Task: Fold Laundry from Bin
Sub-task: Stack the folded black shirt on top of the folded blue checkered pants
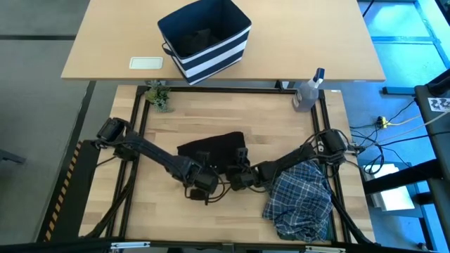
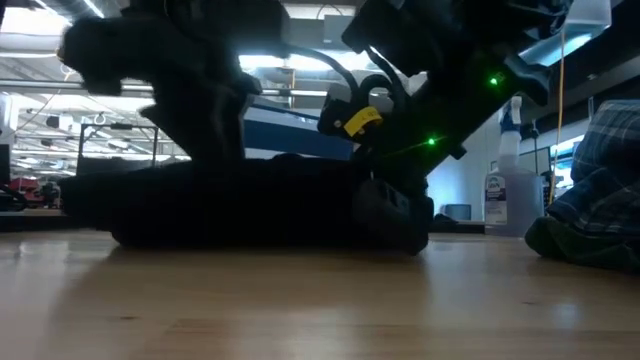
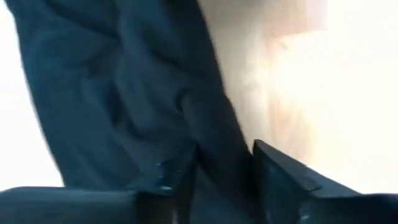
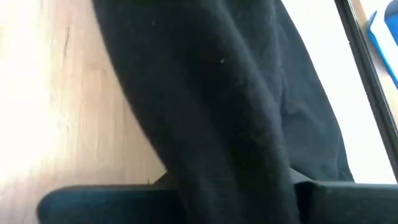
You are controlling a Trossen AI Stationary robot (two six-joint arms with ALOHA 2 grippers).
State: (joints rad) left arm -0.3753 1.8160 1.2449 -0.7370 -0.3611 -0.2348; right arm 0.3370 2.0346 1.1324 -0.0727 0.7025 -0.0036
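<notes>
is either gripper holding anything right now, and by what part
Both grippers, left and right, sit at the near edge of the black garment. Cloth runs between each one's fingers, but a firm hold cannot be told.

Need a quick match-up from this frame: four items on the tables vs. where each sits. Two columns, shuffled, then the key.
Things:
1. black cloth garment
2. blue-and-white plaid shirt
3. navy fabric bin with white stripes
4. clear plastic spray bottle

Places:
A. far table, by itself
B. work table's middle, both hands at its near edge
C. work table's far right corner
D. work table's near right, crumpled in a heap

Pairs: 1-B, 2-D, 3-A, 4-C
</notes>
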